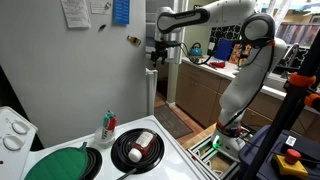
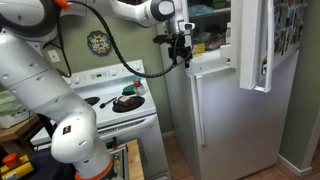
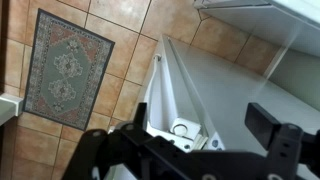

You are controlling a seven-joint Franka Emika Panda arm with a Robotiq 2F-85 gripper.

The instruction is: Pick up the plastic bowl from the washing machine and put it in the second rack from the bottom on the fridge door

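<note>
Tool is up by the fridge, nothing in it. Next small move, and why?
Probably swing the tool away from the fridge and down toward the plastic bowl: its jaws stand open and empty, and the bowl sits on the stove top near the black burner, not yet picked up.

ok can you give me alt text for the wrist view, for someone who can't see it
Looking down past the robot's open black fingers, which hold nothing, onto the top edge of a white fridge's lower door. Beyond it is a brown tiled floor, with a patterned rug lying at the upper left.
</note>
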